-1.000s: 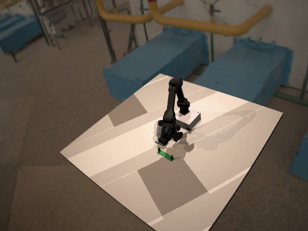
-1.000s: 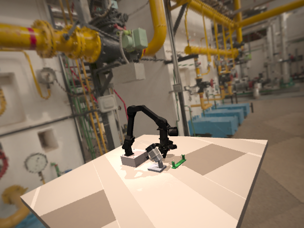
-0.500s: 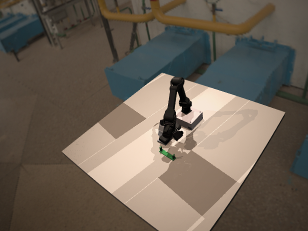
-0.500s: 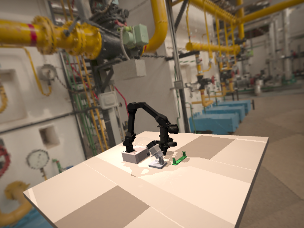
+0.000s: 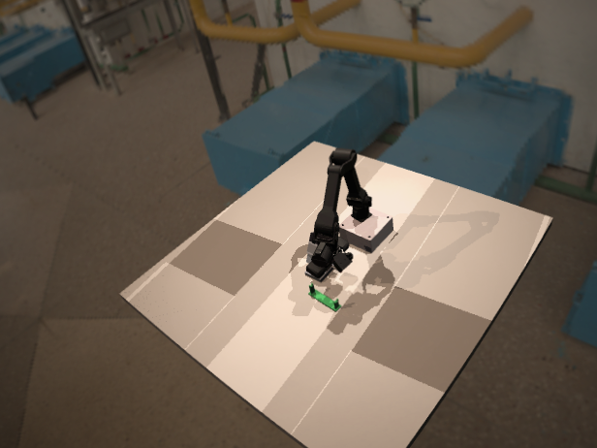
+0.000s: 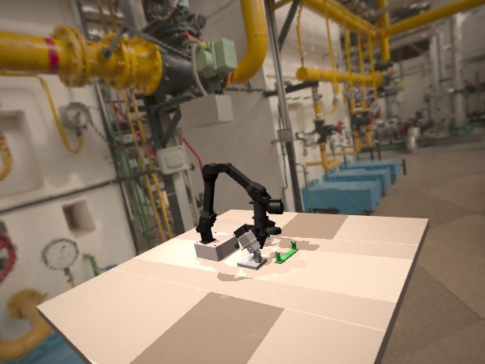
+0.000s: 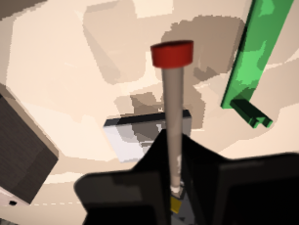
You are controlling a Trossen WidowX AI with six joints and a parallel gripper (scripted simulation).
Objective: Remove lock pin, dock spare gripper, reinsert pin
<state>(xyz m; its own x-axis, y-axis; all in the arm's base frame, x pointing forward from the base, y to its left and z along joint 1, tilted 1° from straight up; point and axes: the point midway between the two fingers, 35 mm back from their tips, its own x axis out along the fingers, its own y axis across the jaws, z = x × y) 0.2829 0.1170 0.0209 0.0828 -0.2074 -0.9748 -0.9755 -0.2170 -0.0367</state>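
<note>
My gripper [image 7: 168, 133] [image 6: 263, 243] is shut on the lock pin [image 7: 172, 98], a grey shaft with a red head that points away from the fingers. The mount's pale grey base plate [image 5: 316, 276] [image 6: 246, 262] [image 7: 117, 142] stands on the table beneath and beside the gripper. A tilted grey block [image 6: 249, 239] with a black upper end leans above the plate. I cannot tell the socket from the spare gripper there. A small yellow part [image 7: 175, 204] shows beyond the pin's lower end. The fingers hide the area around it.
A green rack [image 5: 325, 299] [image 6: 288, 255] [image 7: 251, 68] with two forked uprights lies just beside the mount, with nothing in it. The arm's own box-shaped base [image 5: 359, 240] [image 6: 209, 252] [image 7: 24, 152] stands close on the mount's other side.
</note>
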